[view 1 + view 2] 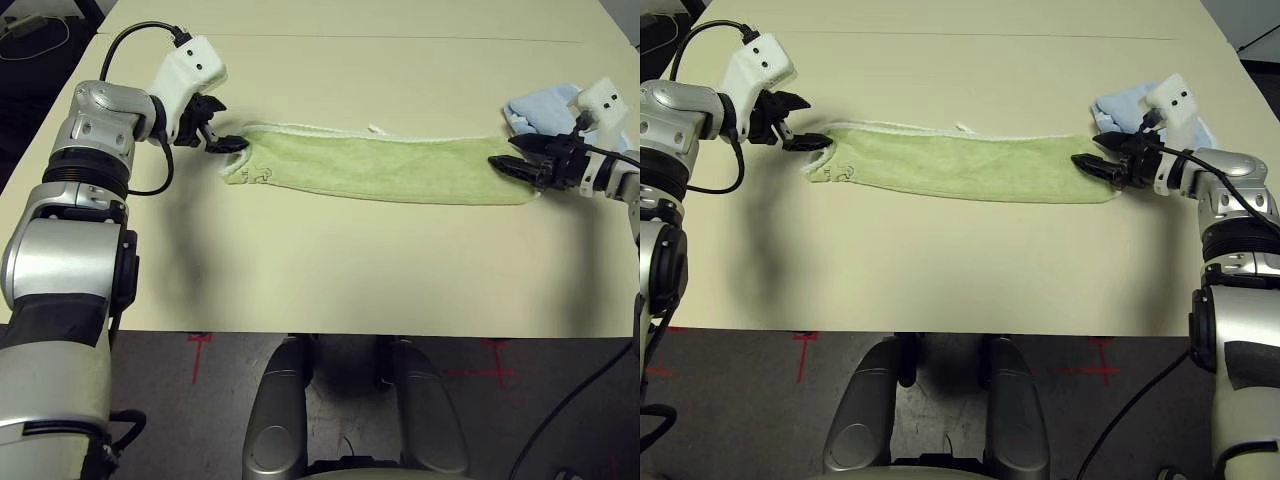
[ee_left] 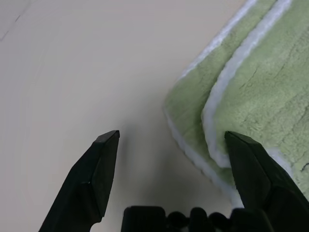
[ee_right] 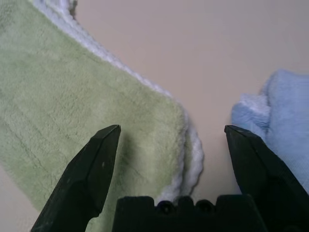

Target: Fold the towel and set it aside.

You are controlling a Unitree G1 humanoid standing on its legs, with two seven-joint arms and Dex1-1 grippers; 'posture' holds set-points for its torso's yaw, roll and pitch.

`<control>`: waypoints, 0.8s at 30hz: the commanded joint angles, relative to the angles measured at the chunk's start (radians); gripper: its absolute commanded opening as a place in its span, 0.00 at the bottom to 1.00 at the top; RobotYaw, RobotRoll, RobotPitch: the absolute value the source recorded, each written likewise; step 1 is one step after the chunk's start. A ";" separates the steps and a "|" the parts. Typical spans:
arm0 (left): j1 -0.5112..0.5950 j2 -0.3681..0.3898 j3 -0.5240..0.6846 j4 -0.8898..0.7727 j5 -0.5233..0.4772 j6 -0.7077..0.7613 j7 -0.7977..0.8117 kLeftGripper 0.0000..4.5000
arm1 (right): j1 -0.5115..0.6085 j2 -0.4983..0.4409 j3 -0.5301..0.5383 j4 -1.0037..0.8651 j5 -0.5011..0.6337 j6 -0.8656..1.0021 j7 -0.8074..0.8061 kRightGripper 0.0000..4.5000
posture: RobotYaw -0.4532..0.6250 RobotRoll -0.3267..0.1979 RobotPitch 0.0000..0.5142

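Towel [image 1: 385, 168], light green with white edging, lies folded into a long narrow strip flat on the table [image 1: 330, 270], running across its middle parallel to the near edge, with a small dark motif near its left end. Left gripper [image 1: 222, 138] sits at that left end, jaws spread wide, one finger over the folded corner and the other over bare table; nothing is gripped. Right gripper [image 1: 512, 159] sits at the opposite end, jaws likewise wide and gripping nothing. A light blue towel [image 1: 545, 108] lies bunched just beyond the right gripper, toward the table's right edge.
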 commanded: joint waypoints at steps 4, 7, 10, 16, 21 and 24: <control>0.011 -0.028 0.119 -0.046 -0.124 0.008 -0.057 1.00 | 0.044 0.054 -0.095 -0.036 0.105 -0.051 0.028 0.99 | 0.44 0.62 0.55; 0.053 -0.080 0.209 -0.110 -0.245 0.037 -0.125 1.00 | 0.059 0.101 -0.102 -0.050 0.126 -0.067 0.029 0.99 | 0.45 0.62 0.55; 0.134 -0.135 0.276 -0.229 -0.358 0.079 -0.185 1.00 | 0.060 0.151 -0.098 -0.046 0.130 -0.086 0.014 0.99 | 0.45 0.62 0.56; 0.284 -0.164 0.250 -0.400 -0.397 0.093 -0.243 1.00 | 0.044 0.197 -0.093 -0.037 0.123 -0.102 0.003 0.99 | 0.46 0.62 0.56; 0.389 -0.146 0.219 -0.457 -0.385 0.057 -0.269 1.00 | 0.042 0.200 -0.097 -0.038 0.129 -0.106 0.016 0.99 | 0.46 0.62 0.55; 0.423 -0.134 0.203 -0.491 -0.383 0.046 -0.292 1.00 | 0.054 0.187 -0.109 -0.063 0.161 -0.052 0.068 0.99 | 0.46 0.62 0.55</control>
